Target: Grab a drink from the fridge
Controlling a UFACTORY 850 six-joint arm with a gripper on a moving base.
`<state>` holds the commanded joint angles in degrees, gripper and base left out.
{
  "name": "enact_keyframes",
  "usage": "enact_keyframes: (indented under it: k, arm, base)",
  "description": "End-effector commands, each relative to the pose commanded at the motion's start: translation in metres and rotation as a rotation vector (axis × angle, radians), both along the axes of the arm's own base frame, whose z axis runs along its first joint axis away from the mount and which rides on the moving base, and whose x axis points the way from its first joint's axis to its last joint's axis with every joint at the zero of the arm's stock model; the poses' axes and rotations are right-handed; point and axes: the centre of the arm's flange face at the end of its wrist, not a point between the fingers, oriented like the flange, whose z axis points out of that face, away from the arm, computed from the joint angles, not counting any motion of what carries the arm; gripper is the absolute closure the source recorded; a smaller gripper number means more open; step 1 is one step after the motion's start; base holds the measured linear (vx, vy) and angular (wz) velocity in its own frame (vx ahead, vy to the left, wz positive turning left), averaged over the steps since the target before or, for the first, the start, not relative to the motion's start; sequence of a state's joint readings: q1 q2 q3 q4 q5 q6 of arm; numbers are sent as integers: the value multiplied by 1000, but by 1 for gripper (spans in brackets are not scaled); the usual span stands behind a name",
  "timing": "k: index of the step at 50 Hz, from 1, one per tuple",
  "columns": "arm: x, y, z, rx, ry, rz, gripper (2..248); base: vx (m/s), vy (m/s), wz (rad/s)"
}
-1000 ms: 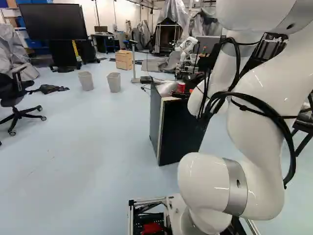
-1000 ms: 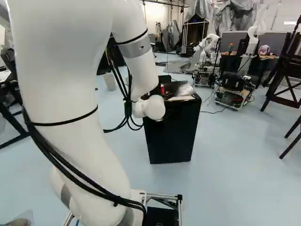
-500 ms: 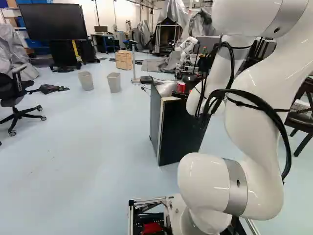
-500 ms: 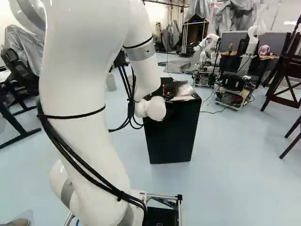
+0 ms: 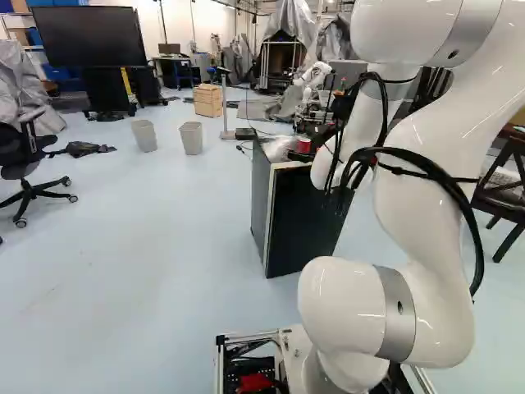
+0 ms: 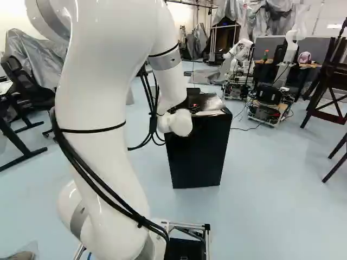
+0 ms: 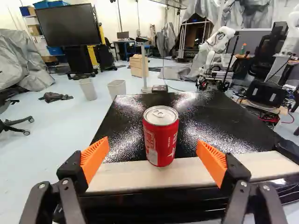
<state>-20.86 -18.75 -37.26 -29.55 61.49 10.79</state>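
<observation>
Atop the black fridge stands the can; my jaws gape wide, holding nothing. Approach looks nearly done; grasp and lift remain.

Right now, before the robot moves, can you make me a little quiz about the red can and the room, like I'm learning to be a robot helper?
1. Pick one. The red can stands on:
a) an office chair
b) the black cabinet
c) a desk

2. True or false? The end effector is open, with a gap between the can and each orange pad.

3. Count them. In the left base view, how many pale bins stand on the floor?

Key: 1 b; 2 true; 3 two.
</observation>
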Motion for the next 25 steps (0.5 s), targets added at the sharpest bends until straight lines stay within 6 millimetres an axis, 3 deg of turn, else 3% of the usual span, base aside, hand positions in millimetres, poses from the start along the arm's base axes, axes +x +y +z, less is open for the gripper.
enact_keyframes:
  k: [25]
  arm:
    - [22, -2, -2, -4, -11, 11, 3]
  base:
    - [0, 0, 0]
